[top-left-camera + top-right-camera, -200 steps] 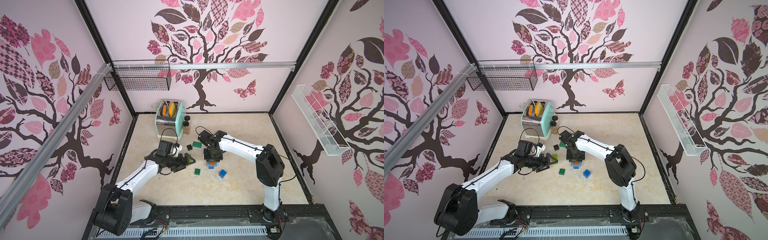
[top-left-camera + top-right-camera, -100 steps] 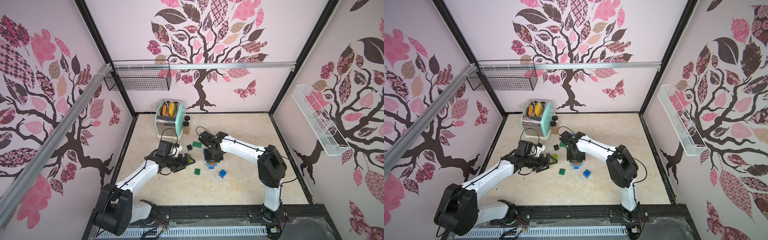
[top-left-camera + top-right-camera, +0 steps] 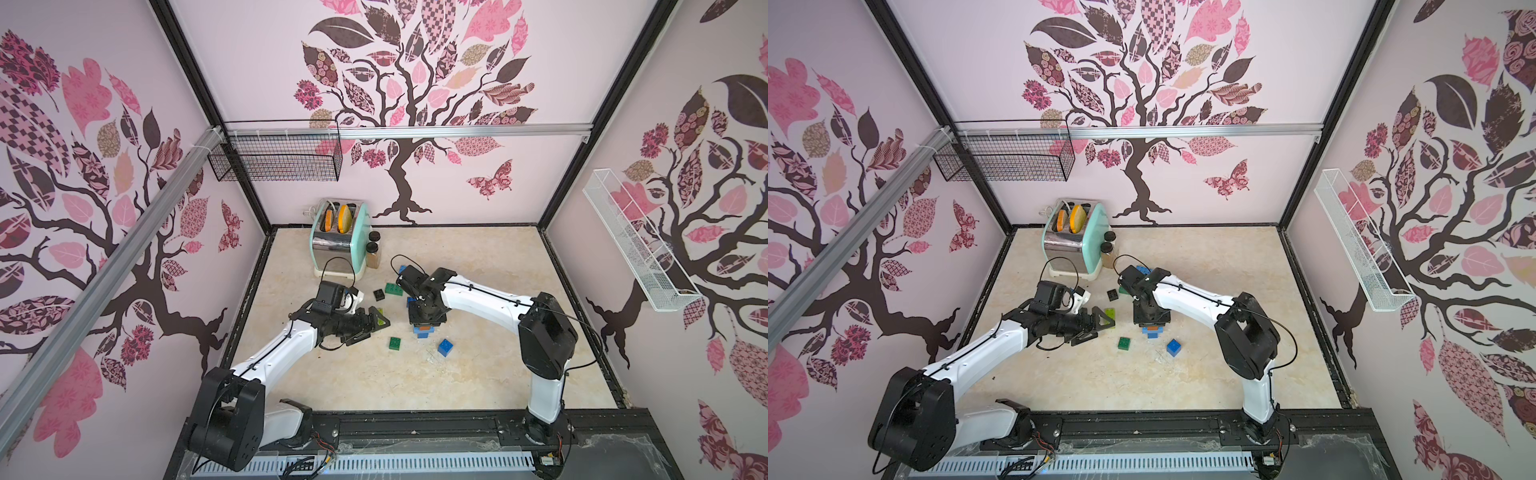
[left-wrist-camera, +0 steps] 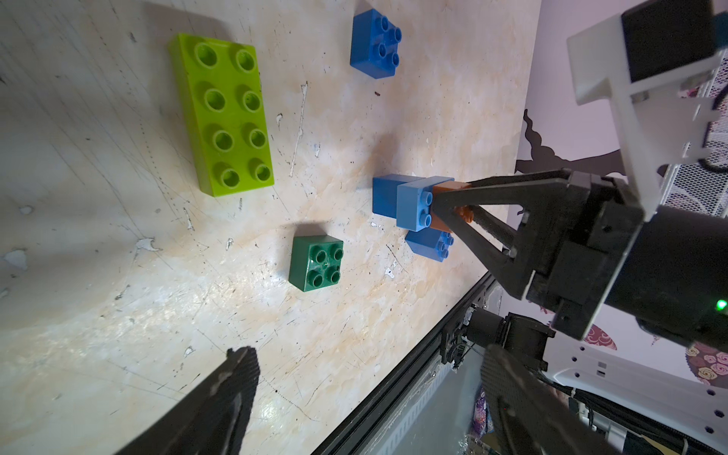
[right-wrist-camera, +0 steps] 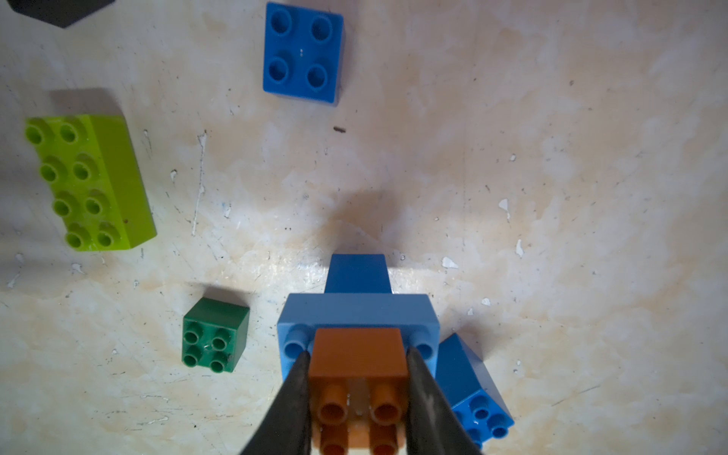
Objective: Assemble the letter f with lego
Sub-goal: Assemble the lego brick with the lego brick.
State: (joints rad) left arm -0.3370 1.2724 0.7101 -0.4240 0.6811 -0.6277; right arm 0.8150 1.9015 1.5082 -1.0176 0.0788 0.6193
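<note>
Near the middle of the surface (image 3: 478, 374), the right tool (image 5: 358, 353) points downward and pinches the orange-brown brick (image 5: 358, 346) by two opposite sides. That brick tops a small stack. Beneath it lies the light blue oblong brick (image 5: 356, 311), set crosswise on a blue base brick (image 5: 357, 273) that stands on the surface. A loose blue brick (image 5: 468, 378) rests near the foot of the stack, without touching it.

Reckoned from the stack in both top views, the dark green square brick (image 3: 395, 343) lies at 8 o'clock. The loose blue square brick (image 3: 444, 347) lies at 4 o'clock and the lime oblong brick (image 4: 222, 114) at 10 o'clock. The black brick (image 3: 378, 295) is farther out at 10 o'clock, and a dark green oblong brick (image 3: 393, 289) is at 11 o'clock. These lie apart from one another.

The left tool (image 4: 366, 350) is spread wide and holds nothing. It hovers low, reaching in from 9 o'clock, and in the top views the lime oblong brick shows through the frame of one finger. The toaster (image 3: 338, 245) and two spice jars (image 3: 372, 253) stand well off at 11 o'clock.
</note>
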